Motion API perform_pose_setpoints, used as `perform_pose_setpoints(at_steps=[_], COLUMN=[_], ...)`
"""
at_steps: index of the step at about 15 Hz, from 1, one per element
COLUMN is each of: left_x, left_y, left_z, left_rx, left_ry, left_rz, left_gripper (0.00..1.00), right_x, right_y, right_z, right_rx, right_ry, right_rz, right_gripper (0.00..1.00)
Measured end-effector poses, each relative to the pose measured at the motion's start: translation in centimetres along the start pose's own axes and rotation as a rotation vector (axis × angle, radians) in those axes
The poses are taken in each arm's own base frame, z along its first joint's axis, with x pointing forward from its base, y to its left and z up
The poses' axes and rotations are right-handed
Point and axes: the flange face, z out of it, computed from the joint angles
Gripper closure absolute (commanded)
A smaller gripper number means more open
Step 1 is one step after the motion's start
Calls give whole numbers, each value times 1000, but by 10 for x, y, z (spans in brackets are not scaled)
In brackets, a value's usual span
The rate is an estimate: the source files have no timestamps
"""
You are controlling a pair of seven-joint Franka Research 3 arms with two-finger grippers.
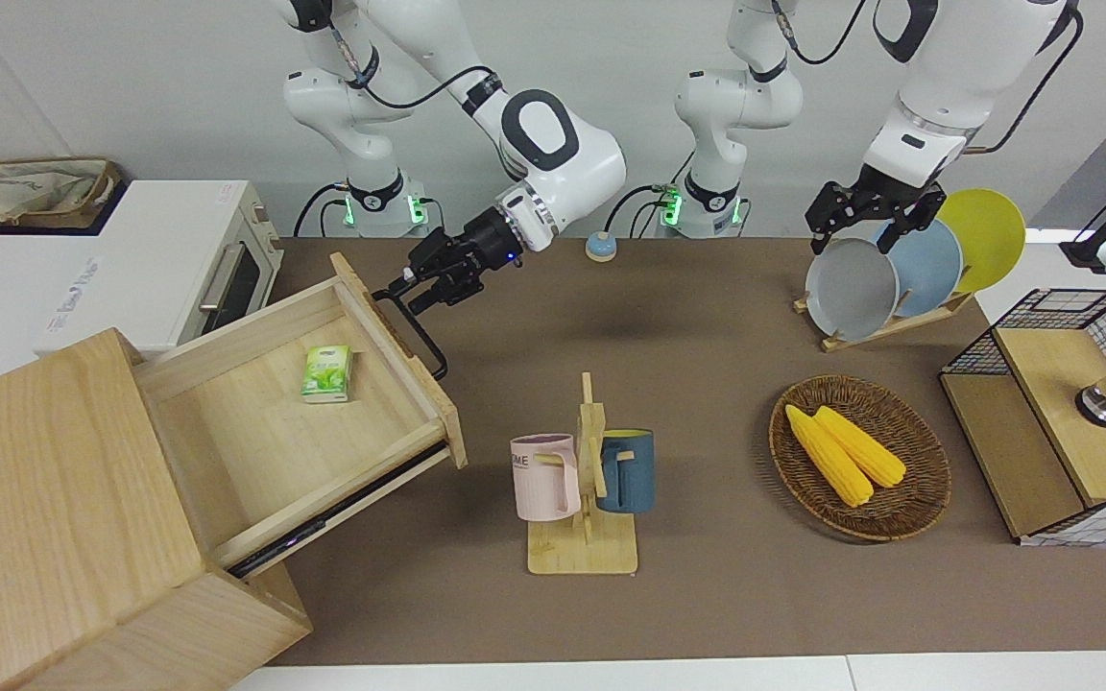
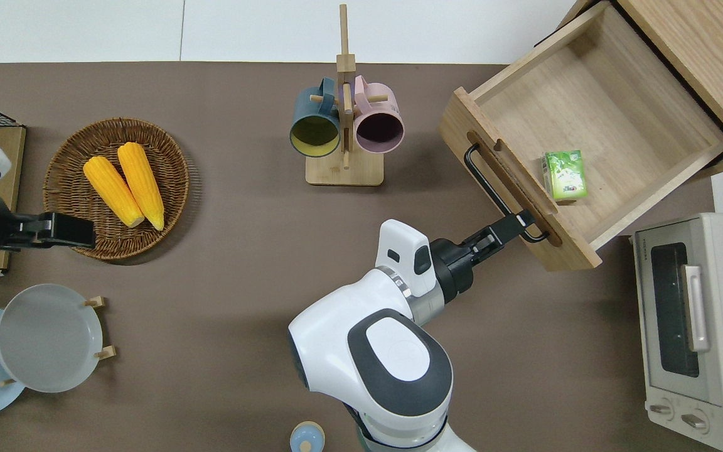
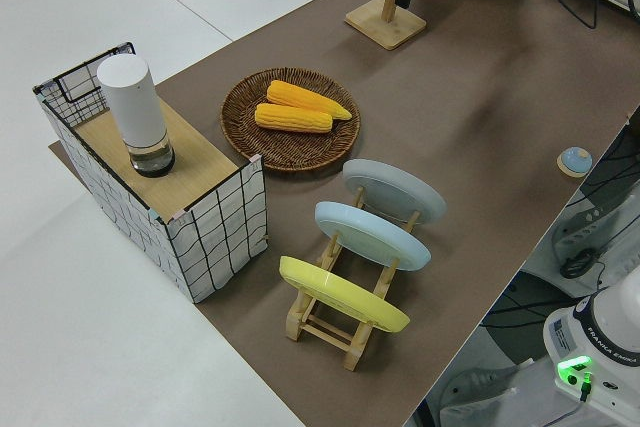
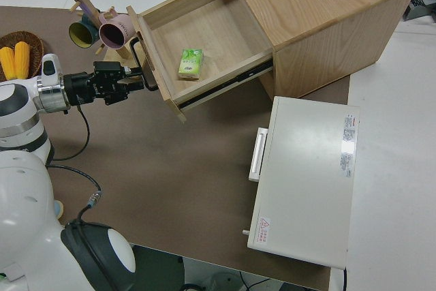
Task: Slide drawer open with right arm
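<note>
The light-wood drawer (image 1: 275,432) stands pulled far out of its big wood box (image 1: 44,518), at the right arm's end of the table. It also shows in the overhead view (image 2: 606,94). A small green carton (image 2: 564,174) lies in it. My right gripper (image 2: 515,221) is at the end of the black bar handle (image 2: 493,185) that is nearer to the robots. Its fingers look slightly apart about the bar. It also shows in the front view (image 1: 406,290) and the right side view (image 4: 136,80). My left arm is parked.
A white toaster oven (image 2: 700,326) stands beside the drawer, nearer to the robots. A wooden mug rack (image 2: 344,125) with two mugs stands close to the drawer's front. A wicker basket (image 1: 918,509) with corn, a plate rack (image 1: 884,326) and a wire-mesh box (image 1: 1052,422) are toward the left arm's end.
</note>
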Motion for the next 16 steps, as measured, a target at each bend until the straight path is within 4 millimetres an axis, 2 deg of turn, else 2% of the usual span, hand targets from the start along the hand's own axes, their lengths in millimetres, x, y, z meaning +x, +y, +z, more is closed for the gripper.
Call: perform_pose_setpoints(at_steps=[5, 10, 13, 16], left_x=[0, 0, 0, 0], left_y=[0, 0, 0, 0], left_z=[0, 0, 0, 0], left_rx=[0, 0, 0, 0], left_ry=[0, 0, 0, 0], left_rz=[0, 0, 0, 0], left_gripper=[2, 2, 2, 2], right_x=[0, -4, -6, -12], right_y=[0, -7, -13, -23], right_z=[-1, -4, -19, -42], right_rx=[4, 63, 87, 140], right_ry=[0, -27, -10, 0], right_rz=[89, 147, 155, 166], right_gripper=[17, 15, 17, 17])
